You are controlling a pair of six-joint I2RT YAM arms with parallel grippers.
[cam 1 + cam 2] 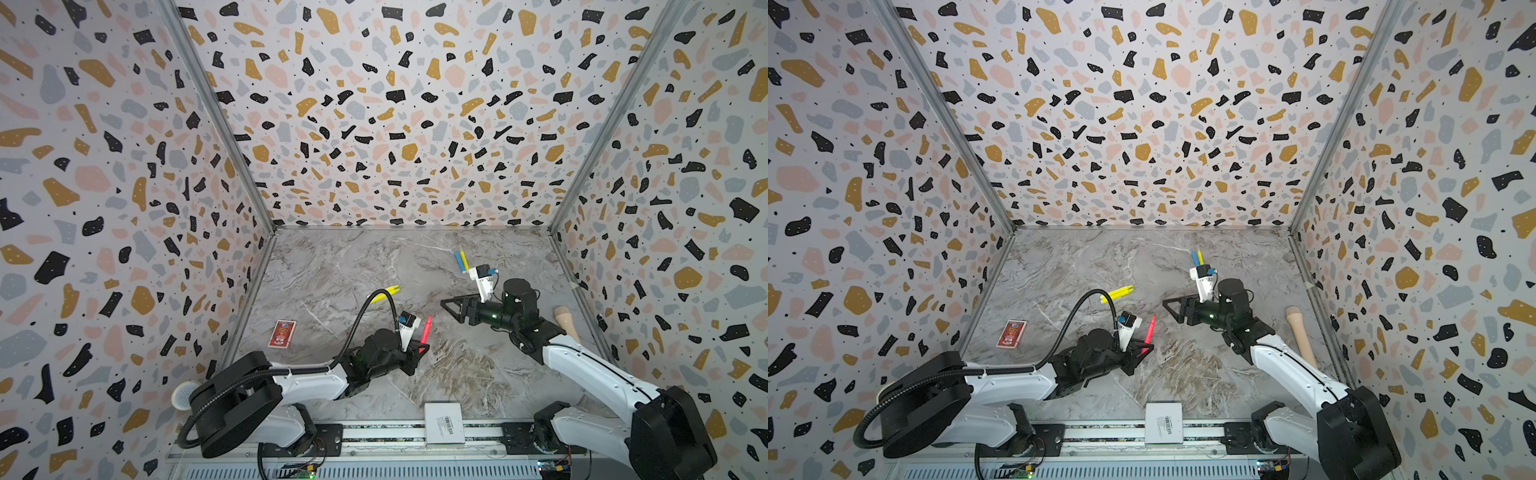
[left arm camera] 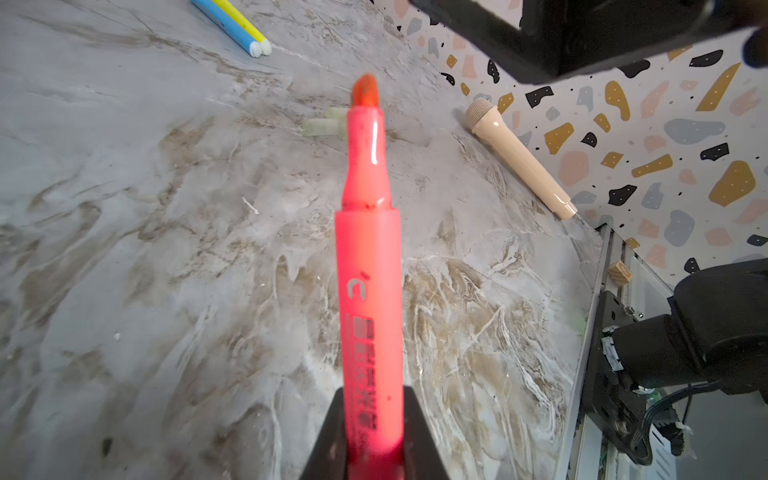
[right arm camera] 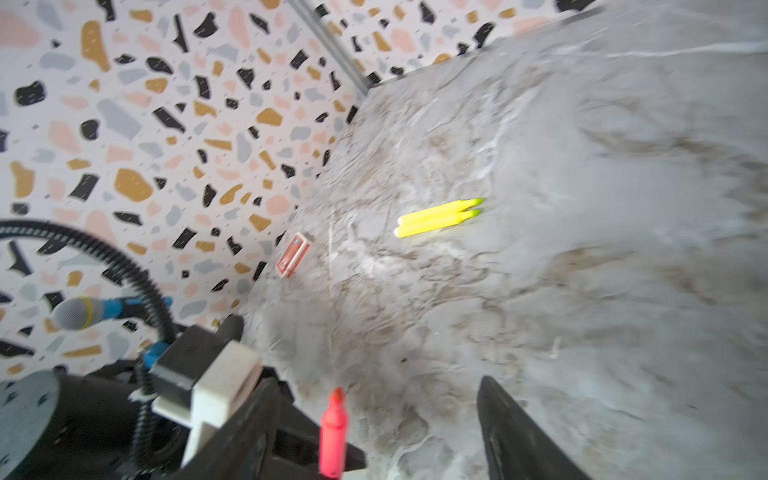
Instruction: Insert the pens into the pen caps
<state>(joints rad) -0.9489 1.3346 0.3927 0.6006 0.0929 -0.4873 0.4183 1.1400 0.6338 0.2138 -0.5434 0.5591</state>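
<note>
Little is done yet. The left gripper [image 1: 419, 352] is clamped on the pink-red highlighter [image 1: 426, 328], bare tip upward. The right gripper [image 1: 452, 308] hangs nearby, jaws apart and empty. A clear cap [image 2: 322, 124] and two uncapped yellow highlighters [image 1: 386, 293] lie on the marble tabletop [image 1: 332, 266].

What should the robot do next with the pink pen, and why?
Probably lower the open, empty right end effector to the pale see-through cap-like piece on the table. The left end effector is shut on the pink pen, whose tip is bare, so it needs a cap.
</note>
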